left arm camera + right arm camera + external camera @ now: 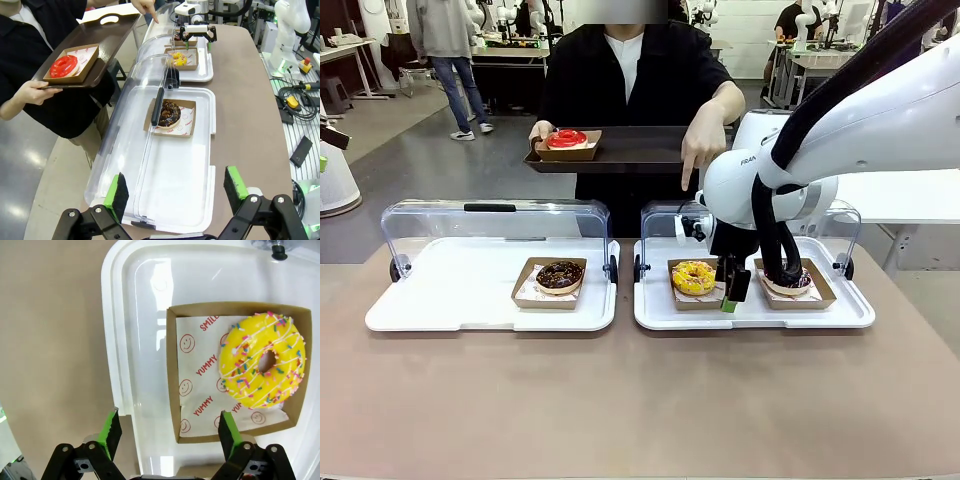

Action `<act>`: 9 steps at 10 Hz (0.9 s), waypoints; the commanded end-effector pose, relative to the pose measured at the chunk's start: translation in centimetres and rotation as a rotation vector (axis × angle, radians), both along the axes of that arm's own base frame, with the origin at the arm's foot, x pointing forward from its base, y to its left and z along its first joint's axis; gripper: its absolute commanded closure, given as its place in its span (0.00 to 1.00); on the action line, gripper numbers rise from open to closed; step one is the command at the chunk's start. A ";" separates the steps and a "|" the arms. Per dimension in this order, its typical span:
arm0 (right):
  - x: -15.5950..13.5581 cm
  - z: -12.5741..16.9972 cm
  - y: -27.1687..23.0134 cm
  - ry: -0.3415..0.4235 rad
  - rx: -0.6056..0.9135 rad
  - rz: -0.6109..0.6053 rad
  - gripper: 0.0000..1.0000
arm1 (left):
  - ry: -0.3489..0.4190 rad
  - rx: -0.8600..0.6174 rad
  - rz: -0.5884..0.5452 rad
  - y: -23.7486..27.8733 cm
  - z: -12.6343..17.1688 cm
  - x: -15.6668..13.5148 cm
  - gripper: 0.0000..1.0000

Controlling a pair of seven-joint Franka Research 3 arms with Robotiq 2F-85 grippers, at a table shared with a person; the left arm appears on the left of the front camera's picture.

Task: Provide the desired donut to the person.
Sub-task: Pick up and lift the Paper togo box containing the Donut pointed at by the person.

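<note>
Hovering beside yellow donut (693,277), right gripper (732,296) jaws apart, person's hand (701,148) pointing down

**Yellow donut, with the person pointing down at it**

The yellow donut (693,277) is a ring iced bright yellow, with thin white drizzle and coloured sprinkles. It lies flat in an open brown cardboard box (692,300) lined with printed paper. That puts it just right of centre in the front frame and at the right side of the right wrist frame. The person (630,70), in a black top over a white shirt, stands at upper centre behind the desk (620,400). One hand (703,148) points index finger down, above the donut and apart from it.
</note>
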State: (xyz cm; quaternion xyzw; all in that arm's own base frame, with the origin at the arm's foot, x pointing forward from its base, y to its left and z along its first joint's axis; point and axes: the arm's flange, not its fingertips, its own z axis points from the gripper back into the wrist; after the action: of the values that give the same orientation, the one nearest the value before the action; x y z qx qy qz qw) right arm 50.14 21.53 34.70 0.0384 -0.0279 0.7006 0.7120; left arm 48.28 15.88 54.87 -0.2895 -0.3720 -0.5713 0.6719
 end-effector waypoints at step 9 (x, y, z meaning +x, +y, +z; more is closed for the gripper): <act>1.4 -2.4 -0.8 -0.038 -0.028 0.043 0.00 | -0.004 -0.009 0.003 -0.1 0.1 0.0 0.00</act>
State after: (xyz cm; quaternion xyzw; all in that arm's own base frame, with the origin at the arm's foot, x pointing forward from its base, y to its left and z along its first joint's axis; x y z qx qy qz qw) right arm 50.92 20.89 33.10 0.0284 -0.0282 0.7116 0.7015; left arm 48.28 15.88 54.87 -0.2895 -0.3720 -0.5713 0.6719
